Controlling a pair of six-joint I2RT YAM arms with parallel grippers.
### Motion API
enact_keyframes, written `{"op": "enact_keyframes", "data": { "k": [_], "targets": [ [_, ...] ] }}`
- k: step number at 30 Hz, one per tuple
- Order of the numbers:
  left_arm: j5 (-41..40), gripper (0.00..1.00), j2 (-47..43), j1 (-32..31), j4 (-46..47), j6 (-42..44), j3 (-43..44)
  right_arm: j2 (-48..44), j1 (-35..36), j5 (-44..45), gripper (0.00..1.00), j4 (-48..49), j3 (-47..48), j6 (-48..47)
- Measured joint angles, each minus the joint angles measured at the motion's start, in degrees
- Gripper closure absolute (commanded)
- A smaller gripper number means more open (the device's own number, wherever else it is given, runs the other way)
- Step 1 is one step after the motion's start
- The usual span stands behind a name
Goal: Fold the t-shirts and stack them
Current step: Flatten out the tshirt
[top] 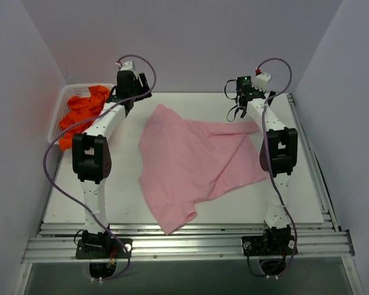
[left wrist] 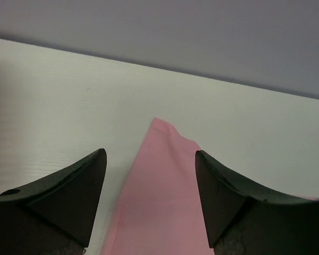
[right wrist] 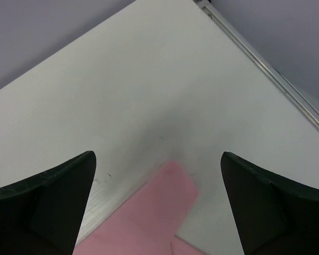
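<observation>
Your pink t-shirt (top: 190, 166) lies spread and wrinkled across the middle of the desk (top: 307, 184). Your left gripper (left wrist: 149, 154) stands wide apart over its upper-left corner, gripping nothing. Your right gripper (right wrist: 157, 155) is spread wide over the upper-right corner, also empty. The orange t-shirts (top: 80, 114) sit heaped in the white basket (top: 55, 121) at the upper left.
</observation>
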Motion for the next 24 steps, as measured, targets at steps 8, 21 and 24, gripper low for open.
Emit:
{"op": "enact_keyframes", "data": {
  "k": [8, 21, 24],
  "targets": [
    [-1.79, 0.26, -23.23, -2.84, 4.98, -0.13, -18.88, -19.74, 0.42, -1.53, 0.0, 7.37, -22.34, 1.05],
    [0.83, 0.44, -24.04, -7.45, 13.0, -3.04, -41.94, -25.0, 0.24, -11.04, 1.0, 13.7, -50.64, 5.77],
    [2.84, 0.45, -18.51, -7.45, 12.57, -3.26, -37.99, -28.55, 0.37, -12.87, 1.0, 13.99, -54.55, 6.67]
  ]
}}
